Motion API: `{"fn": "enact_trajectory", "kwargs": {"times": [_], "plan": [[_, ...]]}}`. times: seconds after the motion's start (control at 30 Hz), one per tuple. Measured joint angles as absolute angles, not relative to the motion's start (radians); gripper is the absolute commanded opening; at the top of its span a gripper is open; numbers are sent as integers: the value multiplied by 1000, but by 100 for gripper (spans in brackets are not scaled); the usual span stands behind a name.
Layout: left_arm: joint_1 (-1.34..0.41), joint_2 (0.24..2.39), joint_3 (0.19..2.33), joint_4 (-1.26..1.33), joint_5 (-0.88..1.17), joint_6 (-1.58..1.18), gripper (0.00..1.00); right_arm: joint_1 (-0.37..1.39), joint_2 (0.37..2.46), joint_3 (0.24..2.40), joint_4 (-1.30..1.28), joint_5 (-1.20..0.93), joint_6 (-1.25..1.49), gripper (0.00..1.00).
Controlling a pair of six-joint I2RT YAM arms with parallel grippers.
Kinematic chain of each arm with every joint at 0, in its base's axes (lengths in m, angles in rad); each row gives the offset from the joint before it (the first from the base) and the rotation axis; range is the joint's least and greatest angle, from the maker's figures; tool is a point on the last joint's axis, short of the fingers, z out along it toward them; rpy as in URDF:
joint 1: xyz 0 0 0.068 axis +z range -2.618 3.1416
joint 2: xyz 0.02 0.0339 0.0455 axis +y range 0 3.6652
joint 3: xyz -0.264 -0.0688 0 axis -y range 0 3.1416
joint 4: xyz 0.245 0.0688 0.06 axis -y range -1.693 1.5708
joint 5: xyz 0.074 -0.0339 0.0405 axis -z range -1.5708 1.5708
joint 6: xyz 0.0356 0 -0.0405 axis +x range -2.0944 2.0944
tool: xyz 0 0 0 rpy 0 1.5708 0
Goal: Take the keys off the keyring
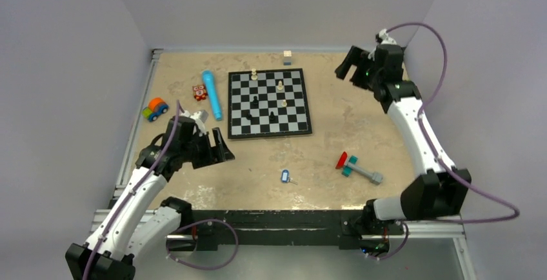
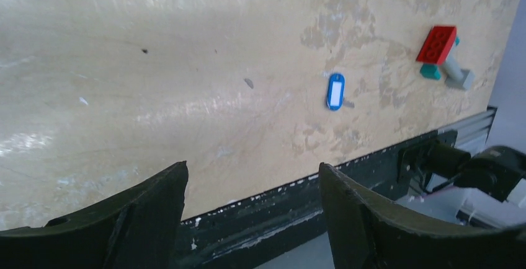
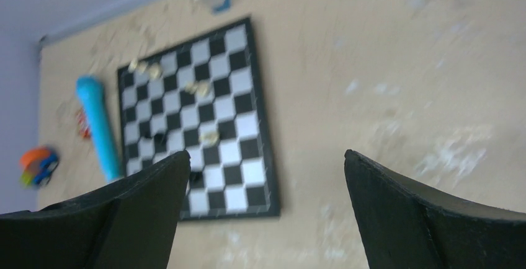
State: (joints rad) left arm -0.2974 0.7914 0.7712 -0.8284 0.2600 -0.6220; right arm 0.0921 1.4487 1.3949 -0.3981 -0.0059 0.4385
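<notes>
The key (image 1: 284, 176) has a bright blue head and lies flat on the tan table near the front edge. It also shows in the left wrist view (image 2: 335, 91), with a small silvery bit (image 2: 348, 103) beside it. The thin keyring is too faint to make out. My left gripper (image 1: 222, 146) is open and empty, up and to the left of the key; in its own view (image 2: 253, 167) the jaws stand wide apart above the front rail. My right gripper (image 1: 345, 67) is open and empty, raised at the far right; in its own view (image 3: 267, 153) it looks down at the chessboard.
A chessboard (image 1: 269, 102) with several pieces lies at the back middle. A light-blue cylinder (image 1: 211, 94), a small red toy (image 1: 199, 91) and a toy car (image 1: 155, 109) lie to its left. A red-teal-grey toy (image 1: 357, 167) lies right of the key. A black rail (image 1: 277, 219) edges the front.
</notes>
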Motion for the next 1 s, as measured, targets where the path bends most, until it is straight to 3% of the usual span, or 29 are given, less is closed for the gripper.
{"fn": "enact_trajectory", "kwargs": {"times": [0.17,0.33,0.67,1.0], "plan": [[-382,813,707,-810,311,-663,80,146,1167,1201,-530,-159,574,99],[-481,857,704,-747,314,-699,65,184,976,1111,-581,-215,659,99],[-767,1155,746,-588,225,-884,58,204,945,981,-700,-235,685,96],[-842,1342,650,-239,208,-1172,44,205,872,951,-712,-262,699,95]]}}
